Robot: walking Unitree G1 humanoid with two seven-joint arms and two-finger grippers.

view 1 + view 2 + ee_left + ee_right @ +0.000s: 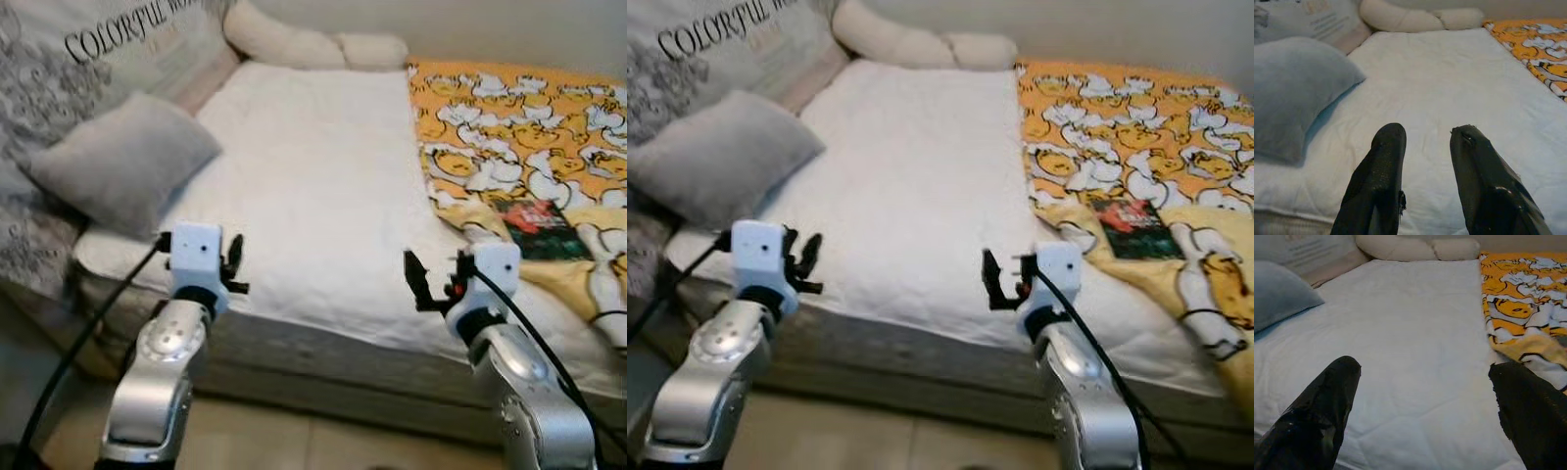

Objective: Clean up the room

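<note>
A bed with a white quilted cover (313,186) stands before me. An orange blanket with white ducks (509,117) lies rumpled over its right side, and a dark book with a red picture (534,220) rests on the blanket. A grey pillow (127,162) lies at the bed's left edge. My left gripper (235,262) hovers over the near left edge of the bed, open with nothing in it; its fingers (1386,161) point up the bed. My right gripper (433,272) hangs over the near edge just left of the blanket, open wide and empty.
A large printed pillow with lettering (59,69) leans at the far left behind the grey one. Cream pillows (313,44) lie along the head of the bed by the wall. Tiled floor (294,441) runs along the near bed frame.
</note>
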